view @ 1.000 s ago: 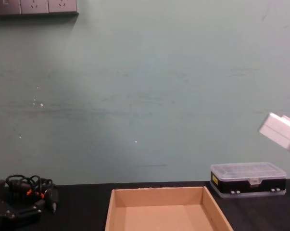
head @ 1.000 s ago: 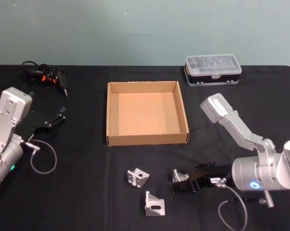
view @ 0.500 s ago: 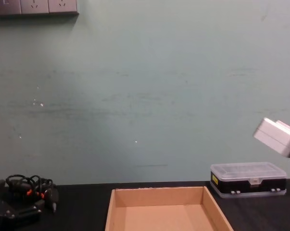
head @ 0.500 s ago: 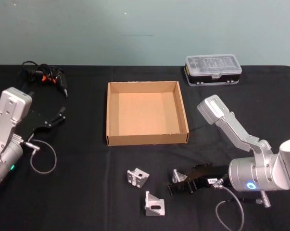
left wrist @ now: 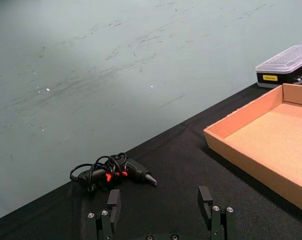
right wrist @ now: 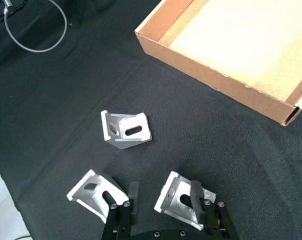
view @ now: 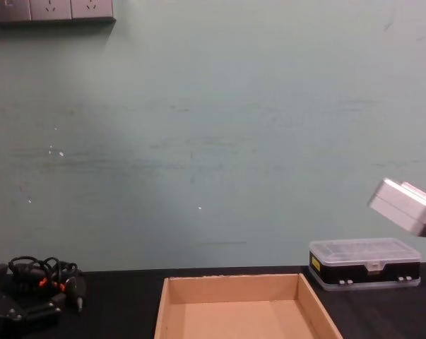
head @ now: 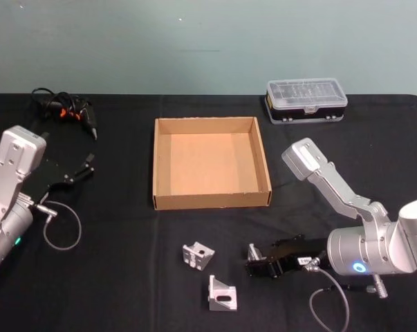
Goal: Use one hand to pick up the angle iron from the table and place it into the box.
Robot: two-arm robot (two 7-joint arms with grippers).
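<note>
Three silver angle irons lie on the black table (head: 125,277) in front of the box: one (head: 198,254) to the left, one (head: 223,293) nearest me, one (head: 254,252) to the right. My right gripper (head: 258,264) is low at the right-hand angle iron (right wrist: 181,199) and open; one finger (right wrist: 195,192) overlaps the iron, the other (right wrist: 133,196) stands beside it. The other two irons (right wrist: 126,131) (right wrist: 95,187) lie apart from it. The tan cardboard box (head: 211,200) (view: 172,311) holds nothing. My left gripper (head: 84,167) (left wrist: 160,202) rests open at the table's left.
A clear-lidded plastic case (head: 306,100) (view: 364,263) stands at the back right. A black tool with a coiled cable (head: 64,111) (left wrist: 113,172) lies at the back left. The right arm's elbow (view: 403,206) rises above the case.
The right arm's elbow has drifted left and its gripper has settled a little closer over the right-hand angle iron. The left arm and all three irons have not moved.
</note>
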